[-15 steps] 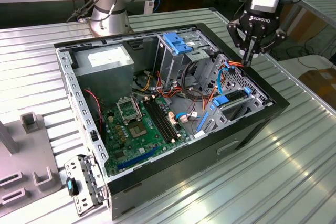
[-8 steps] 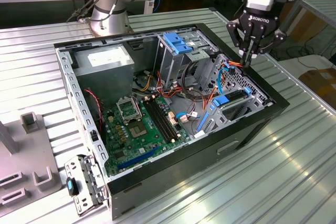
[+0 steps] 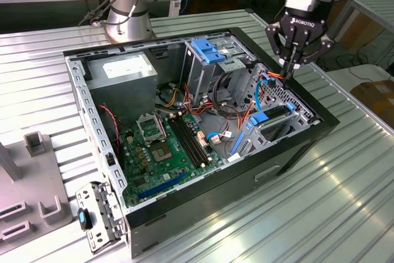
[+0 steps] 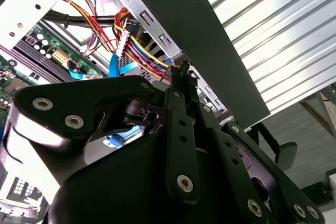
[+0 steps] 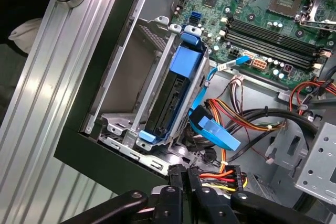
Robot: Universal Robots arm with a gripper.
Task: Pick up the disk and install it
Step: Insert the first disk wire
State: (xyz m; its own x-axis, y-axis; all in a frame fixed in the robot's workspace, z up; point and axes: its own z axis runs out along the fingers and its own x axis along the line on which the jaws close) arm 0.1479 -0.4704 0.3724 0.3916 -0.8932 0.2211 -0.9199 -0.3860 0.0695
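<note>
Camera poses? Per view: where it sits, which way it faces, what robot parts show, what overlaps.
Exterior view: off-arm, above, looks down into open case; arm and pincer show.
First wrist view: on wrist, faces disk in its cage; pincer tips show.
Second wrist view: on wrist, faces wires by case wall; pincer linkage shows.
Shared: both wrist views see motherboard and wires.

disk (image 5: 167, 103): flat dark-grey drive framed by a light-blue plastic carrier rail. It's inside the PC case (image 5: 105, 150), standing on edge in the grey metal drive bay (image 5: 149, 38), with one narrow dark edge and the blue rail end showing. In the exterior view it sits in the bay at the case's corner on the exterior view's right.
</note>
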